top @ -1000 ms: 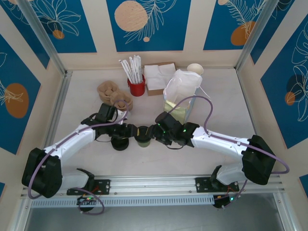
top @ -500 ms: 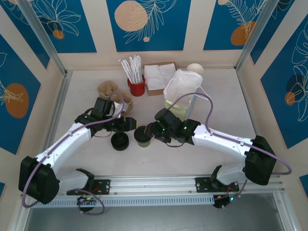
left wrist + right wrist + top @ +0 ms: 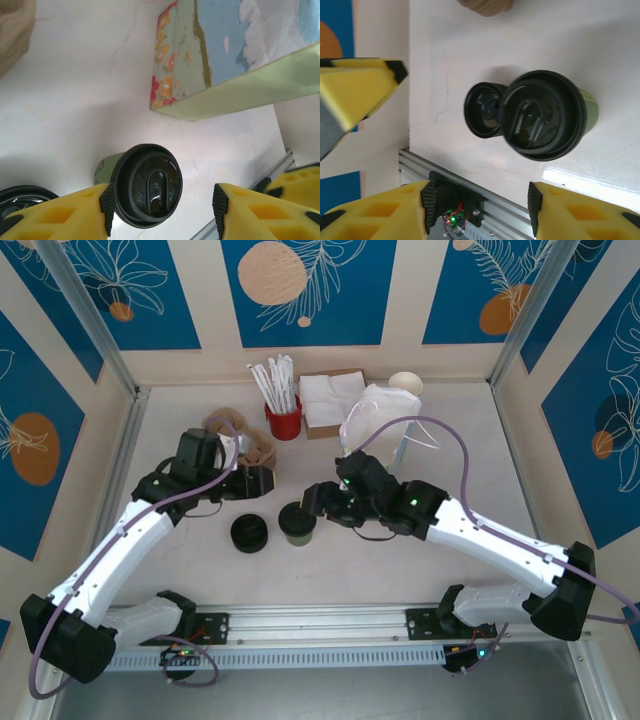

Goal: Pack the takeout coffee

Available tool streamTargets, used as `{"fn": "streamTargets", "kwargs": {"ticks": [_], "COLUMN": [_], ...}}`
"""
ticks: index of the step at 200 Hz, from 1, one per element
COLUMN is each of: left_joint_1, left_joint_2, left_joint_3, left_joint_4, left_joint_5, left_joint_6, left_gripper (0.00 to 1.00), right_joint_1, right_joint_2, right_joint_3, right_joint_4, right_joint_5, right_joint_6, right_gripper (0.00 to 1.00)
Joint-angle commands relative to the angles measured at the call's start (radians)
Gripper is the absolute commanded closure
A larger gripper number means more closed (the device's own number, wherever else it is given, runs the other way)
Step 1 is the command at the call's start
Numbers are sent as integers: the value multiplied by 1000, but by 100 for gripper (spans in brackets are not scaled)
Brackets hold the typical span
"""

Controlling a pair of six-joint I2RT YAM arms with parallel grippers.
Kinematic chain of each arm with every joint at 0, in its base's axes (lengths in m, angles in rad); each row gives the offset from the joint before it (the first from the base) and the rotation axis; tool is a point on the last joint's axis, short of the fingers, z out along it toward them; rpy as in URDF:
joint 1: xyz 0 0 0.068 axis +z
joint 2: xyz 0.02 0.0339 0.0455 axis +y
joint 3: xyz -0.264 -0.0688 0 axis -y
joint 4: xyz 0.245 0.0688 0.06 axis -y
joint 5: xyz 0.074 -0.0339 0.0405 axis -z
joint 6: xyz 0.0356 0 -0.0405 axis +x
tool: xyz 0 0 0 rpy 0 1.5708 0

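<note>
Left wrist: all-black lid (image 3: 17,200) cropped by bottom-left corner; patterned bag (image 3: 235,55) runs off top and right edges; tan object (image 3: 12,30), top left, blurred and cropped, cannot identify; takeout coffee (image 3: 147,192), olive side mostly hidden under its lid. Top view: bag base hidden behind right arm (image 3: 480,530).

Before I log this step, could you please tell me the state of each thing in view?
Coffee: upright, lidded, on the table, not held.
Black lid: flat on the table, beside the coffee.
Bag: standing upright.
Red cup: upright, holding straws.
Left gripper: open, empty.
Right gripper: open, empty.
</note>
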Motion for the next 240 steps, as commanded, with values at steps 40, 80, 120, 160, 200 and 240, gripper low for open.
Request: {"fn": "streamTargets", "kwargs": {"ticks": [40,80,120,160,200,240], "left_joint_1": [-3,23,78,111,142,156], "left_joint_2": [-24,-11,20,94,173,252], "left_joint_3": [94,77,6,-27,-39,-20], "left_joint_4": [-36,0,98,157,204,222], "left_joint_5": [-266,-406,-451,-485,-476,-484], "left_joint_6": [-58,-98,-163,-202,-235,-263], "left_gripper": [43,41,41,41,41,42], "right_joint_1": [-27,-176,-448,-678,-772,-806], "right_joint_2": [-119,-218,-299,-333,-386,-398], "right_joint_3": [161,190,175,131,41,17], "right_joint_4": [-137,-195,-243,-263,-236,-259], "right_joint_5": [-34,-91,-296,-523,-628,-659], "right_joint_6": [-181,-278,-319,-304,-276,-292], "right_gripper": [46,46,46,48,48,49]}}
